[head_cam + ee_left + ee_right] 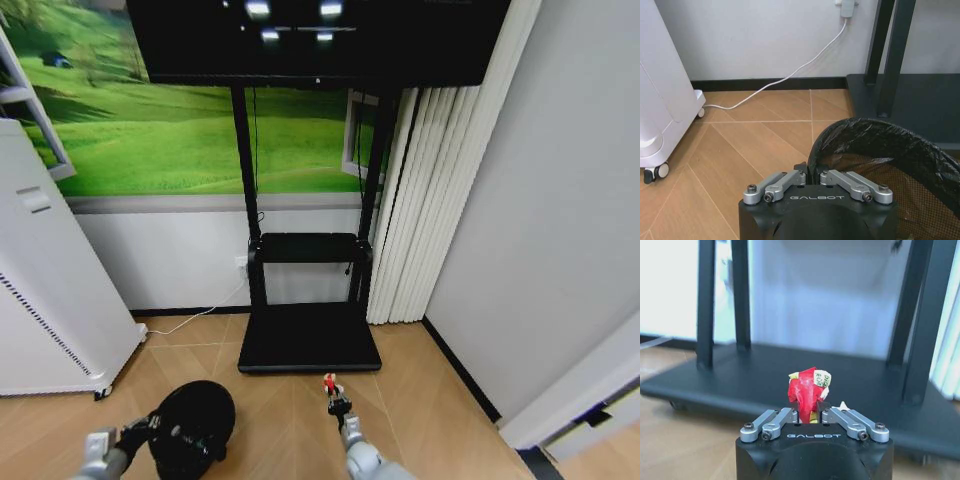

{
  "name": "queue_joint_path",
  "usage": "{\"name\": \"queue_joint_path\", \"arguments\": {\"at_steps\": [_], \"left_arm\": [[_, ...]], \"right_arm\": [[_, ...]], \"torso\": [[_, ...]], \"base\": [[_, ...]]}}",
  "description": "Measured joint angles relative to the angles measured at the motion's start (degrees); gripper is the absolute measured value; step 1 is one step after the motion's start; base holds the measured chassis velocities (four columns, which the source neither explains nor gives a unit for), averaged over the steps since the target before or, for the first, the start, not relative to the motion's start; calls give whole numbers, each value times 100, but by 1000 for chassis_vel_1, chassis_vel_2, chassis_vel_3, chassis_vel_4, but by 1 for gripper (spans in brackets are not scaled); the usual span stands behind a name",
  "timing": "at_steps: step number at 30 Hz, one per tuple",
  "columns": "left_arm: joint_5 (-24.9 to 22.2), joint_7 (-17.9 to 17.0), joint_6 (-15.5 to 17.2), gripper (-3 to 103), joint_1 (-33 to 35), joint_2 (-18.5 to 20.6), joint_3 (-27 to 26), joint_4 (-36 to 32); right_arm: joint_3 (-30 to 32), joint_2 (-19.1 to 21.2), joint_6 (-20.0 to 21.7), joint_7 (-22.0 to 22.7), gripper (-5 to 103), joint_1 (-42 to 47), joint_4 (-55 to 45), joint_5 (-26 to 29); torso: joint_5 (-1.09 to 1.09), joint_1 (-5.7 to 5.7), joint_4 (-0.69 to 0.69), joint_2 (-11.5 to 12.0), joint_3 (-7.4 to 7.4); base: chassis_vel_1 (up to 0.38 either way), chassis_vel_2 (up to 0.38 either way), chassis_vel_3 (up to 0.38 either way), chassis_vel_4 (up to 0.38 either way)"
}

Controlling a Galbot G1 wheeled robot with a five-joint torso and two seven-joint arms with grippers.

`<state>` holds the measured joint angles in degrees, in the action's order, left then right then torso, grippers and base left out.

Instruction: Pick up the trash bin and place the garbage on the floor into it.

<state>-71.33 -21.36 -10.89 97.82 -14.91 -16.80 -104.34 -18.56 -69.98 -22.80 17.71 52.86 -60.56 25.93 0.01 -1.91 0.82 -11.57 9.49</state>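
Herringbone floor [290,420] lies under both your arms. Nearest you, your left end effector [810,176] is clamped on the rim of the trash bin [193,428], which sits low at your left. Your right end effector [810,412] pinches a crumpled red wrapper [809,388], held up apart from the bin. Beyond stands the black TV stand [310,338], then the wall.
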Motion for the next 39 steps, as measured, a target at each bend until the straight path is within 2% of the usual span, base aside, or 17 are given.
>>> {"name": "queue_joint_path", "arguments": {"at_steps": [1, 2, 4, 5, 7, 11, 13, 14, 15, 18, 19, 21, 28, 31, 35, 39], "left_arm": [[-61, -36, 28, 7, -22, 76, 8, -37], [-61, -36, 28, 7, -22, 76, 8, -37], [-190, -66, 83, 7, -55, 202, 12, -77], [-190, -66, 83, 7, -55, 202, 12, -77], [-303, -79, 112, 7, -73, 289, -42, -88], [-447, -95, 125, 7, -78, 373, -188, -125], [-551, -121, 131, 7, -76, 445, -311, -161], [-587, -150, 132, 7, -66, 456, -370, -200], [-587, -150, 132, 7, -66, 456, -370, -200], [-645, -219, 133, 7, -58, 458, -453, -277], [-645, -219, 133, 7, -58, 458, -453, -277], [-651, -244, 132, 7, -45, 439, -489, -275], [-651, -261, 131, 7, -136, 360, -384, -168], [-651, -258, 140, 7, -192, 352, -310, -79], [-694, -206, 160, 7, -363, 351, -124, 126], [-715, -193, 170, 7, -463, 346, -34, 153]], "right_arm": [[-4, 294, -2, 25, 17, 61, -430, -9], [-4, 294, -2, 25, 17, 61, -430, -9], [-39, 770, -3, 53, 17, 150, -1077, -22], [-39, 770, -3, 53, 17, 150, -1077, -22], [-174, 1116, -2, 54, 17, 195, -1613, -94], [-445, 1307, 4, 55, 17, 160, -2057, -128], [-818, 1371, 39, 110, 17, 5, -2333, -140], [-1109, 1368, 61, 173, 17, -146, -2457, -133], [-1109, 1368, 61, 173, 17, -146, -2457, -133], [-1903, 1335, 119, 281, 17, -721, -2786, -107], [-1903, 1335, 119, 281, 17, -721, -2786, -107], [-2343, 1271, 175, 352, 17, -1208, -2977, -40], [-2870, 1062, 259, 410, 17, -1683, -3247, 168], [-2990, 895, 281, 433, 17, -1771, -3259, 242], [-3414, 338, 256, 423, 17, -1945, -3014, 273], [-3598, 46, 243, 421, 17, -1977, -2892, 273]], "torso": [[1, 0, -1, 0, 0], [1, 0, -1, 0, 0], [-1, 0, 0, 0, 0], [-1, 0, 0, 0, 0], [-1, 0, 1, 0, 0], [0, 0, 0, 0, 0], [0, 0, 0, 0, 0], [0, 0, 0, 0, 0], [0, 0, 0, 0, 0], [0, 0, 0, 0, 1], [0, 0, 0, 0, 1], [-1, 0, -1, -1, 0], [-2, 0, -2, 0, 0], [-3, 0, 0, 0, 0], [-3, 0, -2, 0, 0], [-2, 0, -1, 0, 0]], "base": [[0, 0, 0, 0], [0, 0, 0, 0], [0, 0, 0, 0], [0, 0, 0, 0], [0, 0, 0, 0], [0, 0, 0, 0], [0, 0, 0, 0], [0, 0, 0, 0], [0, 0, 0, 0], [0, 0, 0, 0], [0, 0, 0, 0], [0, 0, 0, 0], [0, 0, 0, 0], [0, 0, 0, 0], [0, 0, 0, 0], [0, 0, 0, 0]]}}
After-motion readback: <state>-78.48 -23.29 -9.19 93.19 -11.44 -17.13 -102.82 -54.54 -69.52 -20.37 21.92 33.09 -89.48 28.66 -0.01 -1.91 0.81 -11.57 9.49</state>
